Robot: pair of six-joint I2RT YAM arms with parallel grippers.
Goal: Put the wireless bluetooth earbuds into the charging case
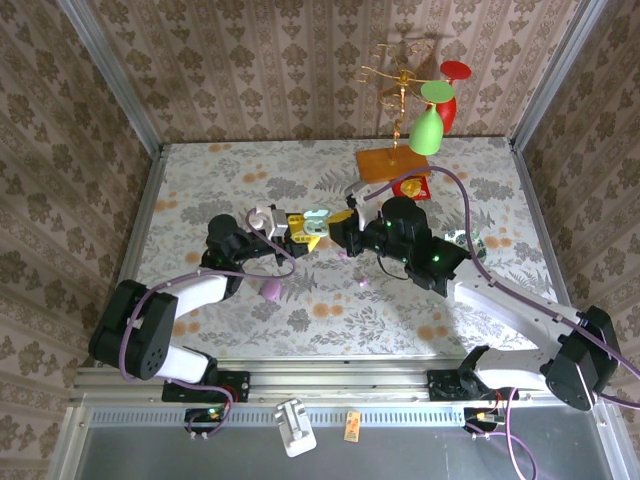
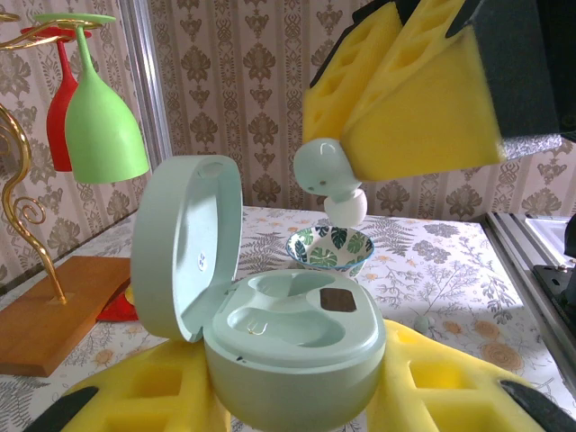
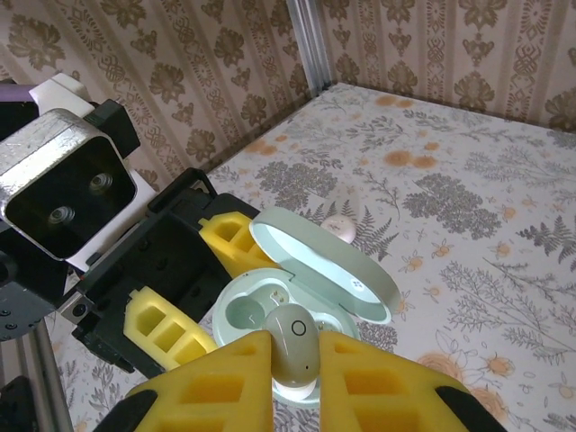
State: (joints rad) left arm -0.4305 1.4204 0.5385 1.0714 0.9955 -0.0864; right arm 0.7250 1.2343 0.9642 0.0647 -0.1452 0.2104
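Nearest, yellow foam pads (image 2: pixel 135 396) of left gripper (image 2: pixel 297 391) clamped around open mint charging case (image 2: pixel 297 346), lid (image 2: pixel 184 247) tilted back. Just above its empty wells (image 2: pixel 270 319), mint earbud (image 2: pixel 328 175) pinched in right gripper (image 3: pixel 294 346). Lower straight, white tip down; release once seated.

- My left fingers (image 2: pixel 135 396) flank the charging case (image 2: pixel 297 351) on both sides, above the middle of the table (image 1: pixel 250 170).
- In the left wrist view the case's lid stands open on the left of its base.
- My right fingers (image 3: pixel 225 378) hold an earbud (image 3: pixel 292 346) right above the case's open wells, apart from them.
- A loose earbud (image 3: pixel 340 225) lies on the table just beyond the lid.
- A bowl (image 2: pixel 330 249) sits on the table to the right of the case.
- The glass stand (image 1: pixel 405 90) rises at the far edge, glasses hanging from it upside down.
- A second case (image 1: pixel 270 290) lies on the table nearer my bases, just beside my left arm.
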